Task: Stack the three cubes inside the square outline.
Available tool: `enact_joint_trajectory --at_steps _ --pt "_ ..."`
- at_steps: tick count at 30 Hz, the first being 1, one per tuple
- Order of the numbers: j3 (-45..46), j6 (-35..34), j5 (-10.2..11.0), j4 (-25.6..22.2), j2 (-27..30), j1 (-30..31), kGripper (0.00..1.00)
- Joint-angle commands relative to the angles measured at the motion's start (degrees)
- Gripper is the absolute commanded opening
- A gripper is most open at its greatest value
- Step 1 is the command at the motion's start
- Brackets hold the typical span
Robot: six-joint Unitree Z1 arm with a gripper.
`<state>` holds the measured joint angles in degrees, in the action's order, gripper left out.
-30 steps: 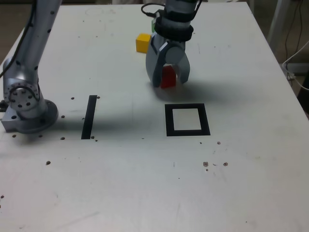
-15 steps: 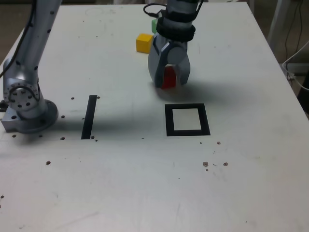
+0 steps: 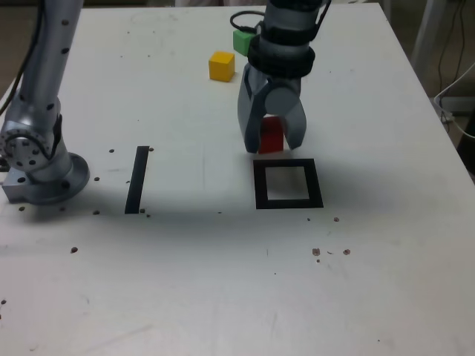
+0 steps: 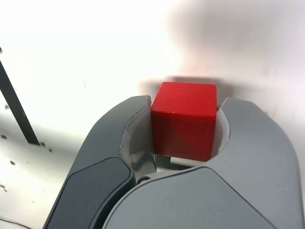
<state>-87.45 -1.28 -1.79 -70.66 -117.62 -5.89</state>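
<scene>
Red cube, clamped in half-closed hand

Red cube gripped (snugly); yellow and green cubes near each other.

A jointed robot arm reaches over a broad white table marked with a black tape strip and a taped square outline, in what looks like a robotics lab or test area. Beyond the table's edge on the exterior view's right, loose cables hang near a pale upright post.
</scene>
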Motion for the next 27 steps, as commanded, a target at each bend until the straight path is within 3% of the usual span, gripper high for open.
enact_joint_trajectory --at_steps 1,11,23,25,27 --pt "-0.15 -0.90 -0.26 -0.29 0.15 1.42 0.31" --pt "-1.44 -4.35 -1.01 -0.09 -1.35 7.80 0.31" --pt "-2.38 -4.69 -1.63 0.46 -3.69 9.41 0.31" --pt "-2.35 -4.69 -1.58 0.67 -3.89 9.40 0.34" --pt "-2.25 -4.67 -1.56 0.95 -4.07 9.40 0.46"
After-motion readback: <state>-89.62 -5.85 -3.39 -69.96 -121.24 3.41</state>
